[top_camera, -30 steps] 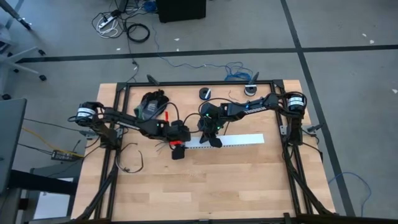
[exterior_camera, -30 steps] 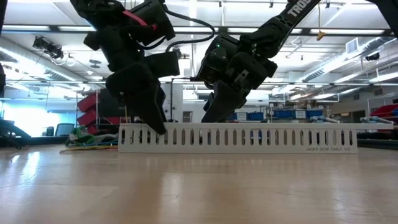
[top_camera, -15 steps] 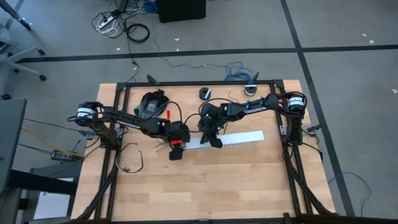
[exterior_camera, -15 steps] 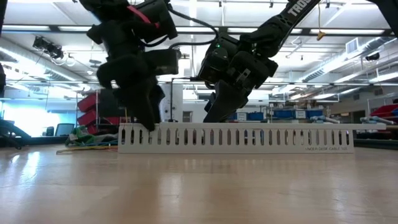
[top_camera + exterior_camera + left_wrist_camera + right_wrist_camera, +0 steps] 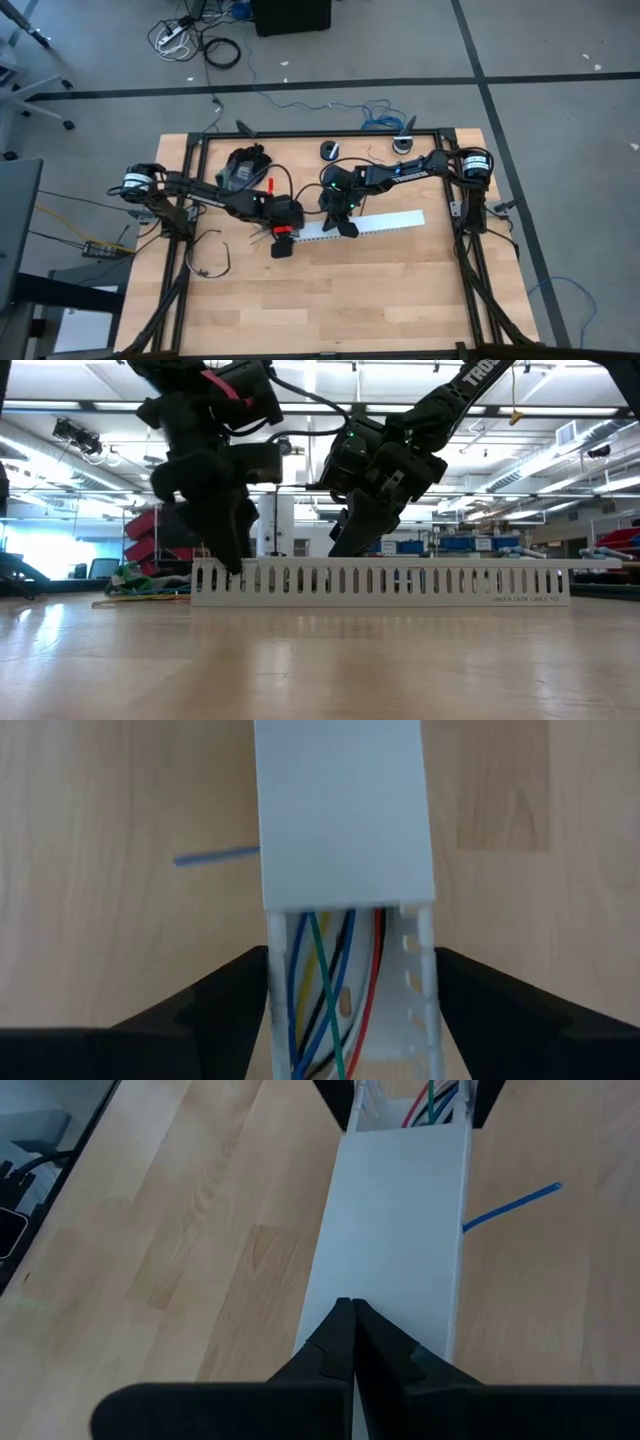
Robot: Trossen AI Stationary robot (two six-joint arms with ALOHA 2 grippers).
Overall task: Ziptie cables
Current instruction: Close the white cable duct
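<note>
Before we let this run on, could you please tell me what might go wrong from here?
1. The left gripper straddles the open end of the white slotted duct; closing could squeeze its thin walls or nudge it.
2. The coloured wires cross loosely inside and could snag on a finger or pull out.
3. The shut right gripper rests on the duct cover; pressing may shift it.

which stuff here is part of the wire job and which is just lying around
In use: white slotted duct with its cover; coloured wires inside; left hand open astride the duct; right hand shut on the cover.

Lying about: blue strip, black glove, loose wire.
</note>
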